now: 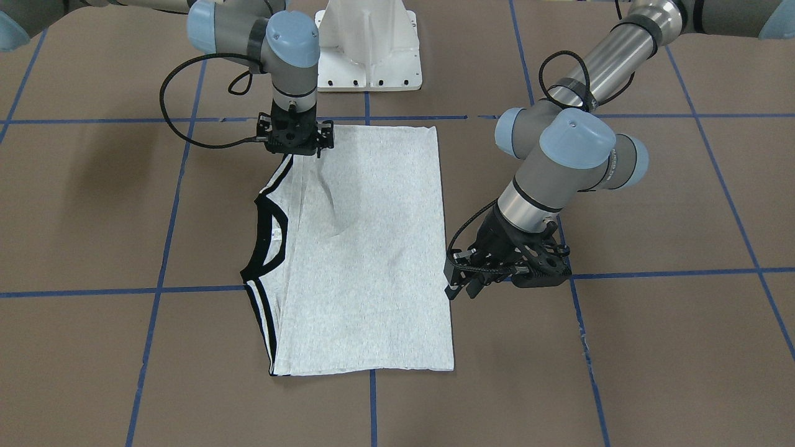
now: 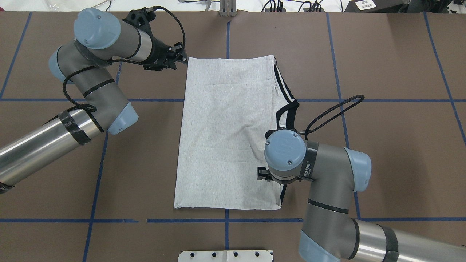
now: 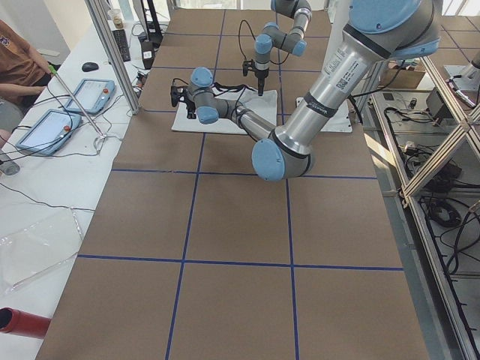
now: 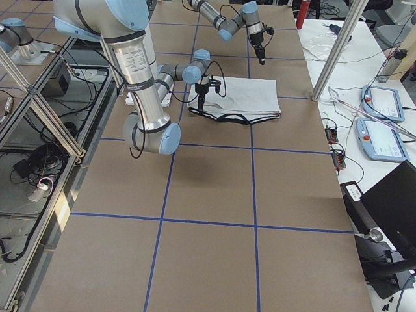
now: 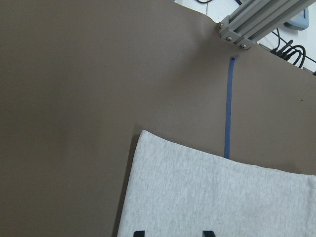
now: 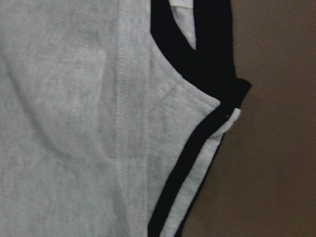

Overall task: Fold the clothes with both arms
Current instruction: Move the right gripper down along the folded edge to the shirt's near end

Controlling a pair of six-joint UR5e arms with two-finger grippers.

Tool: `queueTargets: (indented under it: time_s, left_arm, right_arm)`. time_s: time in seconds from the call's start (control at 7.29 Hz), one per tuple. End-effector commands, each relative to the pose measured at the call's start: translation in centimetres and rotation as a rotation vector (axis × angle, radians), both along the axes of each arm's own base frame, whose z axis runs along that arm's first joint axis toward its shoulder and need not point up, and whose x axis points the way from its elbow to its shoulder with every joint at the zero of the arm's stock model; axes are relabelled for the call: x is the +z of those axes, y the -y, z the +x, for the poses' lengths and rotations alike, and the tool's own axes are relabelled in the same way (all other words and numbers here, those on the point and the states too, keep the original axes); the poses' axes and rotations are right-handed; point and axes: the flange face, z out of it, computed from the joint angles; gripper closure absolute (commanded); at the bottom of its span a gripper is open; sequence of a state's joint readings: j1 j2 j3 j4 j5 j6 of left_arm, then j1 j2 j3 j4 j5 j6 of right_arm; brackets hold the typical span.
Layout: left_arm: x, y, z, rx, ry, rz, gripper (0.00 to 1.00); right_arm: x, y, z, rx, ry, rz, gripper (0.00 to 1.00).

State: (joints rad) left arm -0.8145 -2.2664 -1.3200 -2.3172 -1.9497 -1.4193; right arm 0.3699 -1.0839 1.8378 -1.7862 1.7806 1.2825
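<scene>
The grey T-shirt (image 1: 366,248) lies flat on the brown table, folded into a long rectangle, front up, with no print showing. Its black collar (image 1: 273,236) and striped shoulders face the robot's right. In the overhead view the T-shirt (image 2: 225,134) lies between the arms. My left gripper (image 1: 459,287) hovers open just beside the hem's far corner (image 2: 189,60). Its two fingertips (image 5: 139,233) show over the cloth (image 5: 217,197). My right gripper (image 1: 295,148) points straight down on the near shoulder corner. Its fingers are open. Its wrist view shows collar (image 6: 197,44) and stripe up close.
The white pedestal base (image 1: 369,43) stands at the robot's side of the table. Blue tape lines (image 1: 372,403) grid the brown surface. An aluminium frame post (image 5: 242,24) stands past the far edge. Operator pendants (image 4: 383,104) lie on a side bench.
</scene>
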Motion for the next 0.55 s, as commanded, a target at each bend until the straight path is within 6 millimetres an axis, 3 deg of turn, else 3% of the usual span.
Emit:
queueTargets:
  time_s: [0.0, 0.27, 0.41]
  left_arm:
    - [-0.3, 0.0, -0.2, -0.002, -0.004, 0.003, 0.51]
    - [-0.3, 0.0, -0.2, -0.002, -0.004, 0.003, 0.51]
    - [-0.2, -0.1, -0.2, -0.002, -0.005, 0.002, 0.51]
  right_arm:
    - [1.2, -1.2, 4.2, -0.042, -0.016, 0.014, 0.00]
    - [-1.1, -1.4, 3.1, 0.075, 0.018, -0.047, 0.00]
    - [-3.4, -1.2, 2.8, 0.241, 0.069, -0.139, 0.00]
